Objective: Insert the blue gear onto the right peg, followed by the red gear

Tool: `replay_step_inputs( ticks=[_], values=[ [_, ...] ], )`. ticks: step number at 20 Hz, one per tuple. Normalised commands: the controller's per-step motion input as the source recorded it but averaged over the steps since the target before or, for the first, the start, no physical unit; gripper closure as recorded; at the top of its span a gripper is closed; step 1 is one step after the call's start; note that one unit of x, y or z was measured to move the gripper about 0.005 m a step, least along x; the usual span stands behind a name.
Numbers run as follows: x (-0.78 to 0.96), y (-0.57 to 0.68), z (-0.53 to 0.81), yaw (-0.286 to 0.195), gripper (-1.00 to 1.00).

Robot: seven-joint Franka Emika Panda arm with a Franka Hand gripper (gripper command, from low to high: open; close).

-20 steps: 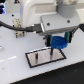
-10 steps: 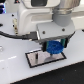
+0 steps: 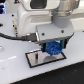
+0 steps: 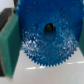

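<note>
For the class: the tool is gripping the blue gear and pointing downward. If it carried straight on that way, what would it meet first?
Most likely the white plate with the black border, directly below the tool and its blue gear. Whether a peg lies exactly in line is unclear; depth is hard to judge.

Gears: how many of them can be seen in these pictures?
1. The blue gear sits in the gripper above the white plate. A red gear may be hidden or out of view.

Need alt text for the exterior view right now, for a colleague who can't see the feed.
A white robot arm's gripper holds the blue gear low over a white rectangular plate with a black border on a white table. The gear hides whatever lies under it, so only one peg is visible, and the red gear is not in view.
</note>
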Motion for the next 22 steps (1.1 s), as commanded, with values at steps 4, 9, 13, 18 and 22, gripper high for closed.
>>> replay_step_inputs(
  ticks=[4,9,13,18,22],
  values=[
    [0.14,-0.02,-0.02,0.0,1.0],
    [0.04,-0.04,0.03,0.0,1.0],
    [0.05,0.0,0.11,0.0,1.0],
    [0.09,-0.01,0.13,0.0,1.0],
    [0.1,-0.02,0.19,0.0,1.0]
  ],
)
